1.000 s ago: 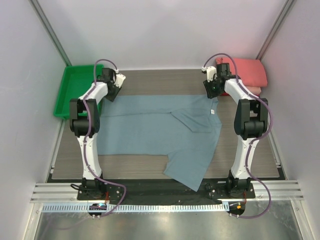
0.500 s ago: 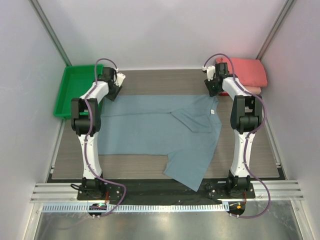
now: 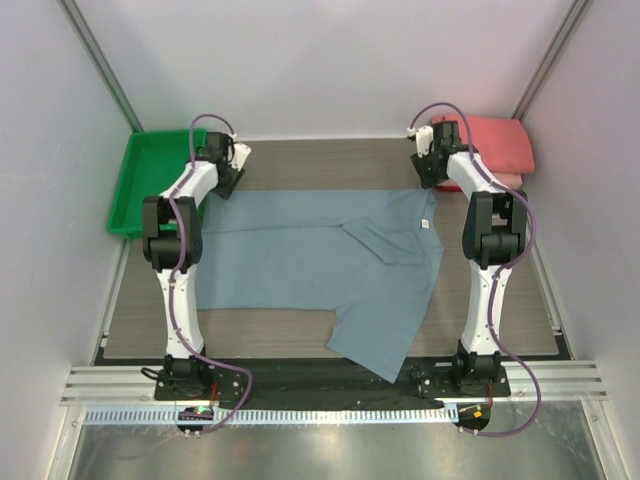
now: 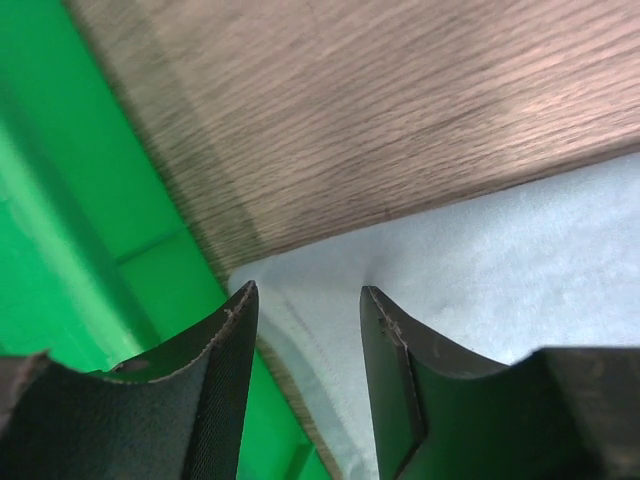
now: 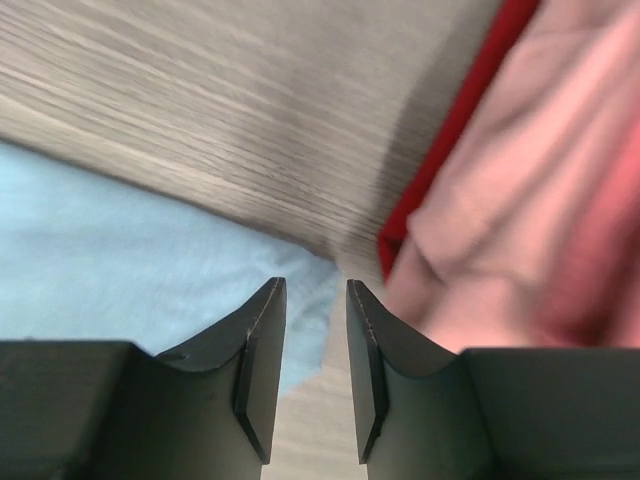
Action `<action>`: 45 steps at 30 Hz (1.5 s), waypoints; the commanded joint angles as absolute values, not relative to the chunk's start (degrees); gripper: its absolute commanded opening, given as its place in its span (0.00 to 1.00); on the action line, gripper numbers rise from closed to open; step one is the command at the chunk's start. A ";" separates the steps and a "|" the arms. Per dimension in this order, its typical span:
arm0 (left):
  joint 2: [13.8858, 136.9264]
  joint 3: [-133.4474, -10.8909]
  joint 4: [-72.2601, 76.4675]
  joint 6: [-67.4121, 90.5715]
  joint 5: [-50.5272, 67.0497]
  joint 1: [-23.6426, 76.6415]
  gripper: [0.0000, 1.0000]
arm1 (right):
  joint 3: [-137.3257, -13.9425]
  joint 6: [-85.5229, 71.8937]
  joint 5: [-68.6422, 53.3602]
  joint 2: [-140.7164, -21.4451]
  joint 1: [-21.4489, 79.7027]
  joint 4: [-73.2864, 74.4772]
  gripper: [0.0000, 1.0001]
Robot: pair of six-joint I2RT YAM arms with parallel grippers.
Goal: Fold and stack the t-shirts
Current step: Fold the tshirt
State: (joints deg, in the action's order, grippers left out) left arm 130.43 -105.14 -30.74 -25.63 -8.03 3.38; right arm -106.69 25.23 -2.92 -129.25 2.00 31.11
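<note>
A dusty blue-grey t-shirt (image 3: pixel 320 255) lies spread flat across the table, a fold near its collar and small white label (image 3: pixel 426 222). My left gripper (image 3: pixel 226 184) hovers over its far left corner, jaws open, and the cloth corner (image 4: pixel 300 330) lies loose below the gap (image 4: pixel 305 300). My right gripper (image 3: pixel 432 178) is open at the far right corner (image 5: pixel 130 235), with blue cloth between its fingers (image 5: pixel 315 292). Folded coral-pink t-shirts (image 3: pixel 495 145) are stacked at the back right, close beside the right gripper (image 5: pixel 520 200).
A green plastic tray (image 3: pixel 150 180) sits at the back left, its rim right beside the left fingers (image 4: pixel 80 220). White walls close in the table on three sides. A shirt sleeve hangs over the near edge (image 3: pixel 375 350).
The left jaws have opened wider over the shirt's corner. The right gripper has drawn back a little from the far right corner toward the pink stack.
</note>
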 commanded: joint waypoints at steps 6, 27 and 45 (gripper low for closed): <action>117.08 -103.99 -29.00 -22.94 -9.40 5.62 0.50 | -99.60 28.56 -6.24 -109.96 2.99 29.62 0.39; 135.35 -127.09 -50.80 -23.12 4.04 2.64 0.67 | -118.91 28.83 -5.36 -133.33 1.32 34.27 0.40; 137.99 -127.00 -49.92 -23.99 1.50 0.88 0.67 | -114.61 28.83 -8.17 -132.54 0.70 37.61 0.40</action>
State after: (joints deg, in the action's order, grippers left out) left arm 138.28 -125.03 -49.84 -23.97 1.58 1.41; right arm -115.04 28.56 -6.79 -134.43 0.62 36.27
